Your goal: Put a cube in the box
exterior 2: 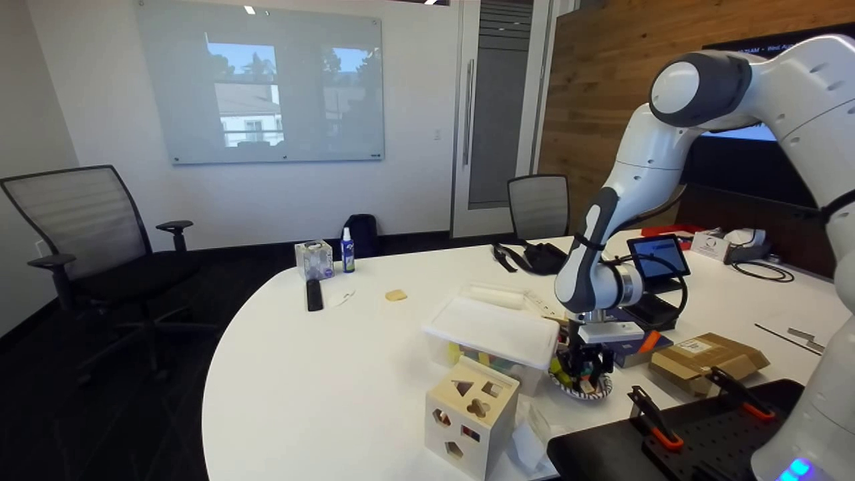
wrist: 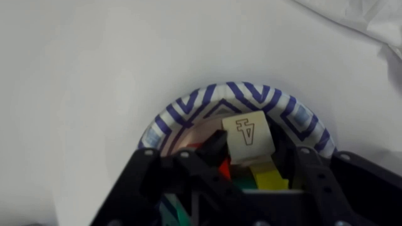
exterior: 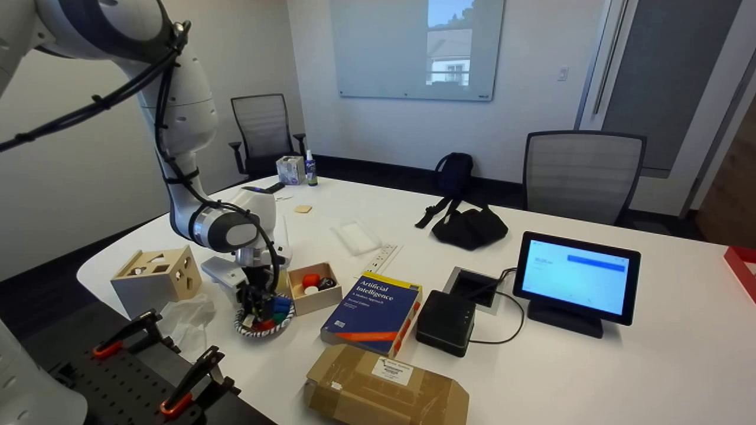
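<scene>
“Wooden and pale, cube-shaped, with shaped cut-out holes: where does the box (exterior: pixel 158 277) stand?”

“Upright, near the left edge of the white table (exterior: pixel 667 366) in an exterior view; only the exterior views include it. A clear plastic tub with a white lid (exterior 2: pixel 493 334), plain in an exterior view, stands near it.”

“Right of the box?”

“Crumpled translucent wrapping (exterior: pixel 190 321); similar material (wrist: pixel 373 18) reaches the wrist view's upper right corner.”

“And the black two-fingered gripper (wrist: pixel 250 141)?”

“It points down into the round white bowl with dark patterned bands (wrist: pixel 226 91). Its fingers stand part-way apart, spaced to the width of the cream-coloured cube (wrist: pixel 251 135), one finger against each side; the cube appears to be held. Whether it is clear of the red, green and yellow pieces (wrist: pixel 271 180) beneath cannot be told.”

“Which view identifies the cube?”

“The wrist view: it alone makes legible the outlined character, resembling an inverted 4, on the upper face. The cube lies within the bowl's rim, outside the box.”

“Further right?”

“In an exterior view, a shallow light-wood tray (exterior: pixel 319 302) shows its rounded red, white and black contents (exterior: pixel 310 281). Next come a thick blue book (exterior: pixel 372 313), its title, Artificial Intelligence, legible there, and a flat brown cardboard package (exterior: pixel 387 383); then a black display with a lit screen (exterior: pixel 577 277), present in both exterior views.”
</scene>
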Robot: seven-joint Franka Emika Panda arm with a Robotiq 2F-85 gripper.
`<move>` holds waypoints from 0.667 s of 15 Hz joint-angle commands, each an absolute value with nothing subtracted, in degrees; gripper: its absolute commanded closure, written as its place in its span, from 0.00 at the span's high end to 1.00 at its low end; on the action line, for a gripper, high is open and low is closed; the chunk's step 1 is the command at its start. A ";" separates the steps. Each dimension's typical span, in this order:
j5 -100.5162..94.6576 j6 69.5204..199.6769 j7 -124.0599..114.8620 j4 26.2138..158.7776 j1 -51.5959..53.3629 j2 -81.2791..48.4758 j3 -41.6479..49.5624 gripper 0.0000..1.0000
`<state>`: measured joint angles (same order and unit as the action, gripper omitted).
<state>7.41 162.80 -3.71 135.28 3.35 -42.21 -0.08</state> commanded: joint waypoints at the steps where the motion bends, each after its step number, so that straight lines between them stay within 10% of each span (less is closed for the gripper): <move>1: 7.58 163.27 -2.46 136.97 0.29 -38.35 -3.72 0.16; 10: 11.54 156.96 4.06 142.04 -8.80 -26.17 -14.77 0.16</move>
